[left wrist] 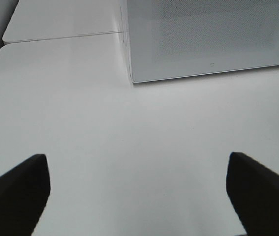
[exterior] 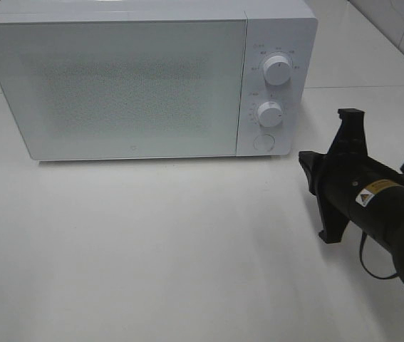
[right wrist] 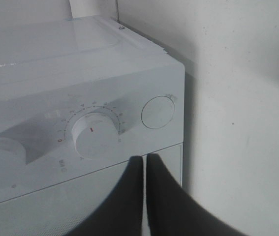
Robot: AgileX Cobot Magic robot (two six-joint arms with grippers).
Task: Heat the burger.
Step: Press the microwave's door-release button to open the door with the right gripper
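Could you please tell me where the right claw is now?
In the exterior high view the black right claw hovers at the right, just off the front right corner of the white box-shaped microwave.

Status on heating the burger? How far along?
Not visibly done: microwave door shut; burger not in view, possibly inside. In hand: right gripper, fingers shut, hovers just off the microwave's front right corner. Left gripper hangs open over the table. Remaining: confirming the timer is set; dial reading unclear.

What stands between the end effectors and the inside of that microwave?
The closed microwave door covers the opening. No burger shows in any view, so whether it sits inside cannot be told.
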